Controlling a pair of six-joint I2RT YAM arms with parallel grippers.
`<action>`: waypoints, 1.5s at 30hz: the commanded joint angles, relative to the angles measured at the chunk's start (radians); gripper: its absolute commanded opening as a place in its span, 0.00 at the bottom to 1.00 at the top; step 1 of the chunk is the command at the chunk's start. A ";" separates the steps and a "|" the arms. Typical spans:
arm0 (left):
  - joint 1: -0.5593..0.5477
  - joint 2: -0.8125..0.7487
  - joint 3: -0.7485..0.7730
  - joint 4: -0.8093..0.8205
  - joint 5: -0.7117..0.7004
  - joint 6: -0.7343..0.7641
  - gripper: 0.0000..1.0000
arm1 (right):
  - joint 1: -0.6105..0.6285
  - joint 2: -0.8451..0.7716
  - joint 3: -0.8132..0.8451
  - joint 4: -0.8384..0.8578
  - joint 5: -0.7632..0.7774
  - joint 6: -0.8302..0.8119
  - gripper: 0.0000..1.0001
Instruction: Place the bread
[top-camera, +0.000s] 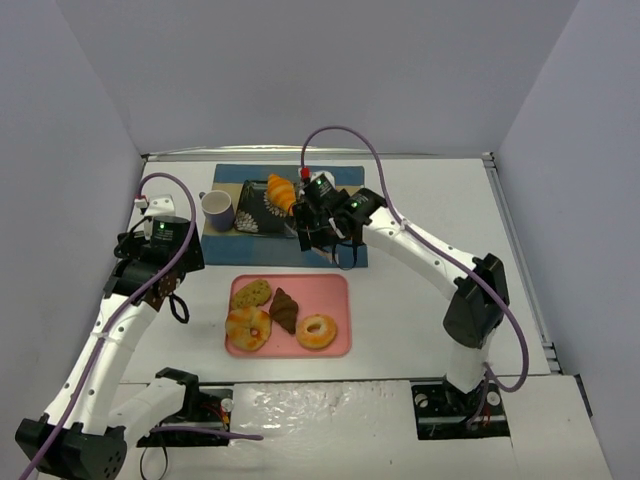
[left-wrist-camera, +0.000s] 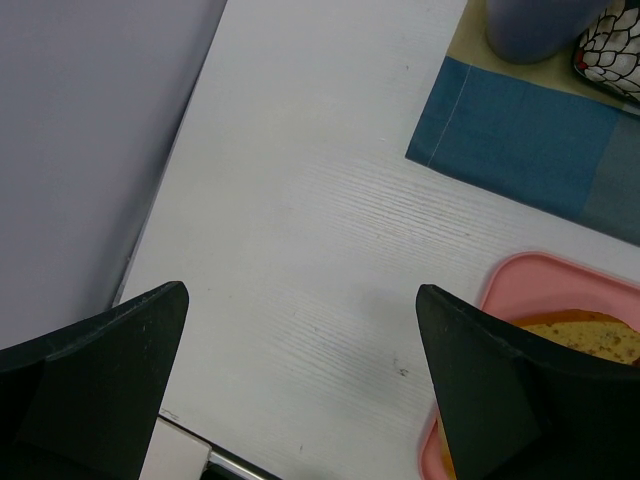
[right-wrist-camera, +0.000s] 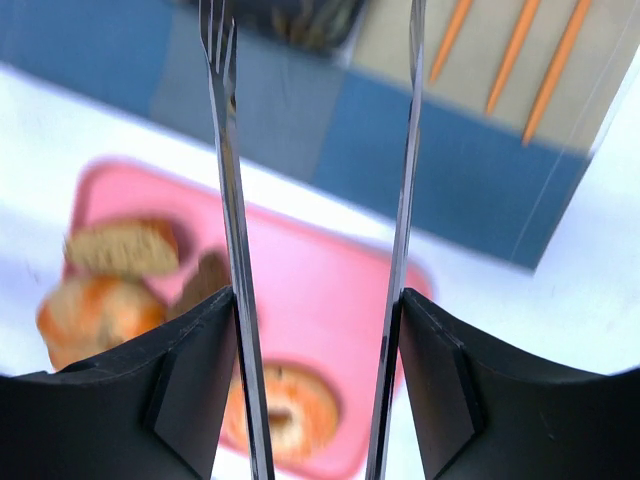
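Right gripper (right-wrist-camera: 318, 310): I am clasping the long metal tongs (right-wrist-camera: 232, 200), whose blades are standing apart and empty. This is probably because the golden croissant (top-camera: 281, 190) is already resting on the dark patterned plate (top-camera: 250, 222) just beside my gripper. My left gripper (left-wrist-camera: 300, 295) is idling, spread wide.

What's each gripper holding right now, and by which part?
The right gripper holds metal tongs, with its fingers pressing the outsides of both arms, well back from the tips. Nothing sits between the tong tips. The left gripper is open and empty.
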 joint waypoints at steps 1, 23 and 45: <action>0.005 -0.021 0.015 0.028 -0.018 -0.017 0.97 | 0.088 -0.127 -0.095 -0.067 -0.047 0.037 0.58; 0.005 -0.039 0.013 0.011 -0.009 -0.019 0.97 | 0.260 -0.320 -0.356 -0.098 -0.107 0.179 0.59; 0.005 -0.046 0.010 0.004 -0.014 -0.017 0.97 | 0.352 -0.240 -0.337 -0.096 -0.069 0.208 0.58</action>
